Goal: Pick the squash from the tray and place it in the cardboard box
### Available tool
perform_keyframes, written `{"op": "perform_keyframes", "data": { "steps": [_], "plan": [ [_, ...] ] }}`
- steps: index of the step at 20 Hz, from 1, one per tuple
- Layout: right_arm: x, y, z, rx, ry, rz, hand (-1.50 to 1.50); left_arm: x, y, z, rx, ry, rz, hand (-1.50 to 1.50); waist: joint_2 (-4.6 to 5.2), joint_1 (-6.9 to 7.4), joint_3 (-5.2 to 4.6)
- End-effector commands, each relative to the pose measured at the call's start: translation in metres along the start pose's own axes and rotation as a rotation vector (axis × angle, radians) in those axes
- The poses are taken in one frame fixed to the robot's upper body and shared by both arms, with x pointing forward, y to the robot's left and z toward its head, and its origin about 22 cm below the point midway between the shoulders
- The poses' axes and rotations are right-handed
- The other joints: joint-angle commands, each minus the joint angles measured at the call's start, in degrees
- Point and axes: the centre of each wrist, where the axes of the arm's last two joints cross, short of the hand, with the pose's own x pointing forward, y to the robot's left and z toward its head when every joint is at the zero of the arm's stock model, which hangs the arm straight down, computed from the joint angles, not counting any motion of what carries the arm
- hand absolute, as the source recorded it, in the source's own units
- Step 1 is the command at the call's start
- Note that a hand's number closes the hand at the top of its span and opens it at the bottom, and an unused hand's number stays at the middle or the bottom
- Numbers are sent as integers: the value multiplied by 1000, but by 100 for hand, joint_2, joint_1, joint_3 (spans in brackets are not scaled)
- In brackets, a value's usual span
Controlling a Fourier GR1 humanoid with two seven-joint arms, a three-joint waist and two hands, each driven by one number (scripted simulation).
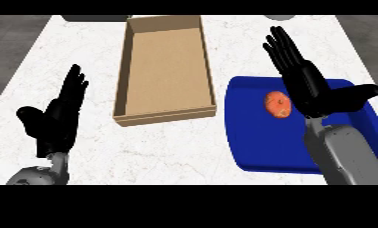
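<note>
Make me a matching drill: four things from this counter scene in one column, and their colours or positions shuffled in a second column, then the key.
Things:
1. squash
2. tray
3. box
4. left robot hand

Descriptions:
A. blue, at the right
B. open, fingers up, at the view's left
C. orange, lying on the tray
D. brown, open-topped, mid-counter

Pairs: 1-C, 2-A, 3-D, 4-B

No readable text, no labels, no numbers — box, tray, counter all unmarked
</note>
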Motion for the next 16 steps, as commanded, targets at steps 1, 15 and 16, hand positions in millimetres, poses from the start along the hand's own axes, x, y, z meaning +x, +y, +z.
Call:
{"op": "perform_keyframes", "data": {
  "steps": [1, 15, 16],
  "plan": [
    [-11, -17, 4, 6, -75, 3, -150, -14, 11, 11, 11, -32, -47, 0, 181, -31, -30],
    [-86, -109, 9, -288, -97, 217, -150, -22, 45, 3, -80, -15, -244, 0, 215, 52, -25],
    [-61, -131, 2, -239, -91, 284, -150, -33, 13, 2, -94, 1, -235, 0, 213, 9, -27]
  ]
}}
